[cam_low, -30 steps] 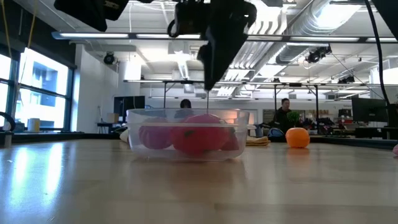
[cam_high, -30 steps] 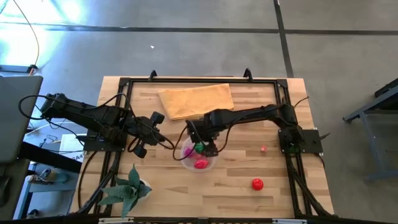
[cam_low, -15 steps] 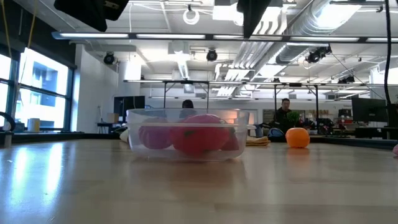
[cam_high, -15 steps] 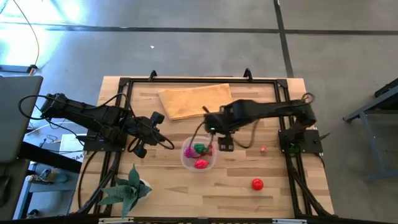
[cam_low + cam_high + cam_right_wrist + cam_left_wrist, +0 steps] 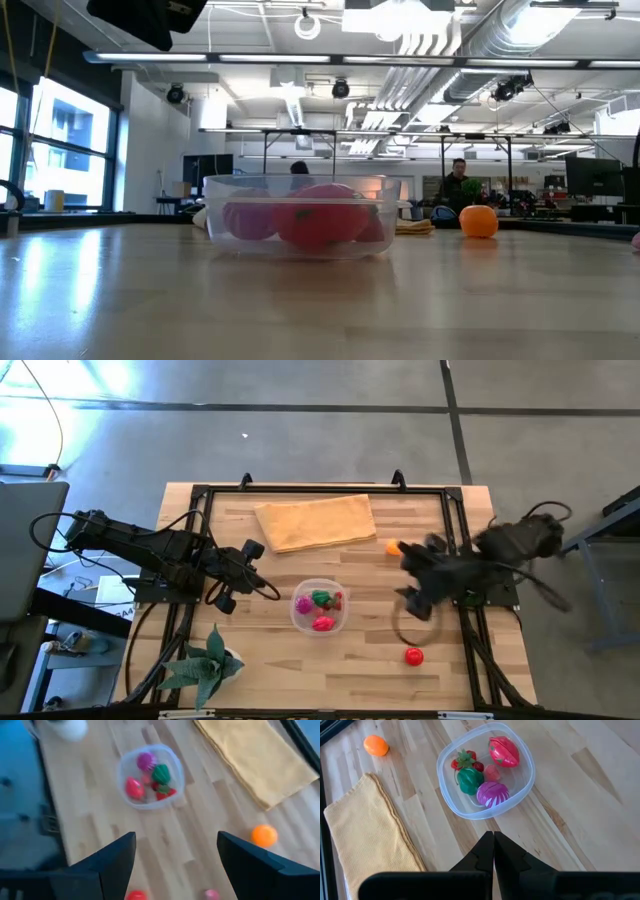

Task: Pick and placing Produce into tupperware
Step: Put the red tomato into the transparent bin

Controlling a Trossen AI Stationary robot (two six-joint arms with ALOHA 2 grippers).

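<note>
The tupperware sits near the middle of the table, in front of the tan cloth. It holds several pieces of produce: a magenta piece, a green one, a small red one and a red-pink one. An orange piece lies on the table to the right of the cloth, a red piece lies toward the front right, and the right wrist view shows a small pink piece near that red one.

The right arm is folded back over the table's right edge, blurred in the high view. Its gripper hangs above the table between the orange and red pieces, well apart from the tupperware, fingers spread wide with nothing between them.

The left arm reaches in from the left side, folded back with its gripper held high above the table. Its gripper stops just left of the tupperware, pointed at it, fingers pressed together and empty.

A green plant stands at the front left corner.
</note>
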